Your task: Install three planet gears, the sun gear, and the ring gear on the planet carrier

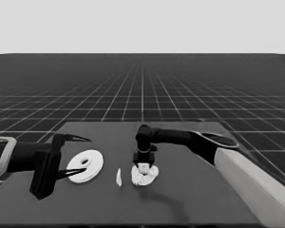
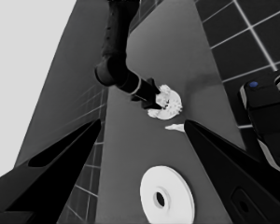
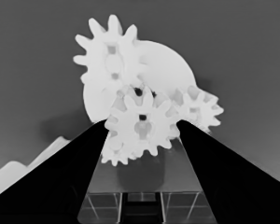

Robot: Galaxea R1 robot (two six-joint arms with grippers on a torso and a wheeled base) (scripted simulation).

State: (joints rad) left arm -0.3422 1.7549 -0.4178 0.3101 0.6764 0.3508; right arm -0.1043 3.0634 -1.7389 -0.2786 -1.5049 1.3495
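The smaller round part (image 1: 153,172) lies near the table's middle with small toothed gears on it. My right gripper (image 1: 143,164) hangs straight over it. In the right wrist view its fingers (image 3: 74,177) press both sides of a gear (image 3: 140,133) in the middle of the cluster. One gear (image 3: 111,56) sits at the disc's far rim, another gear (image 3: 199,108) to one side, and a third peeks out under the held one. The larger round part (image 1: 85,165) lies flat at the left, under my open left gripper (image 1: 80,155), which waits without holding it.
A thin white piece (image 1: 118,177) lies between the two round parts, close to the smaller one. Dark machinery with blue lights (image 2: 266,116) shows past the table's edge. The right arm's pale grey part (image 1: 256,183) crosses the lower right corner.
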